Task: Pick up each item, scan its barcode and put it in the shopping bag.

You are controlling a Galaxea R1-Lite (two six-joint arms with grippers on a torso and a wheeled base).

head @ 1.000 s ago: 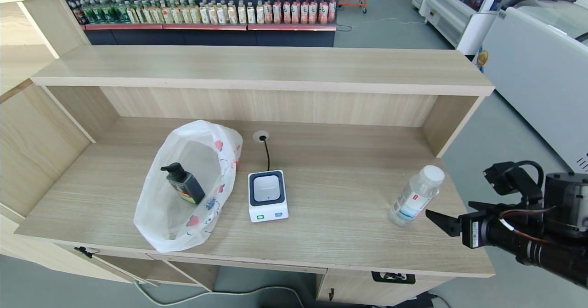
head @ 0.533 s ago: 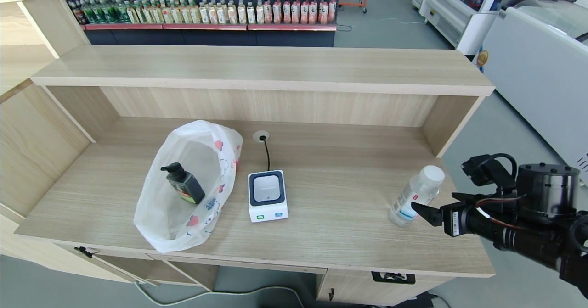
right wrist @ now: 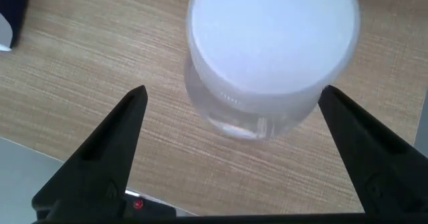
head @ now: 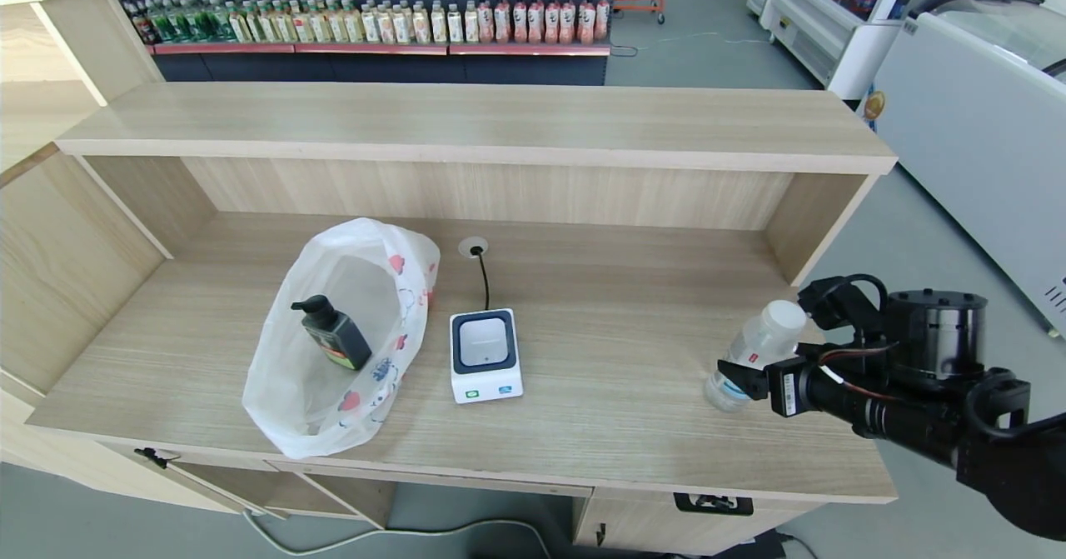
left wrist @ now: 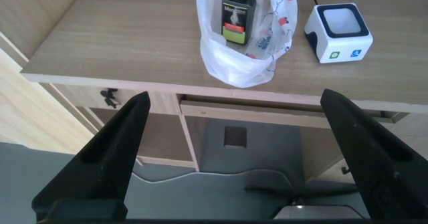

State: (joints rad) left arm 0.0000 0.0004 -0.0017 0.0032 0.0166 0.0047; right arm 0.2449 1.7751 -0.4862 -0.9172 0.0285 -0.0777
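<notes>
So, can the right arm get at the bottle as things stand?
Probably yes: the right gripper is open, its fingers flanking the bottle, with nothing between them on the counter.

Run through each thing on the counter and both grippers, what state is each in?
Shopping bag: mouth open, pump bottle inside.
Pump bottle: inside the bag.
Scanner: window up, cabled.
Clear bottle: upright, capped, unheld.
Right gripper: jaws open around the clear bottle.
Left gripper: jaws open, empty.

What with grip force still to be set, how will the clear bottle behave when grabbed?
The clear bottle stands tall and narrow, so a sideways nudge would likely tip it, and being round it could roll. Its walls look like thin plastic, so a hard squeeze from the open right gripper may dent it.
</notes>
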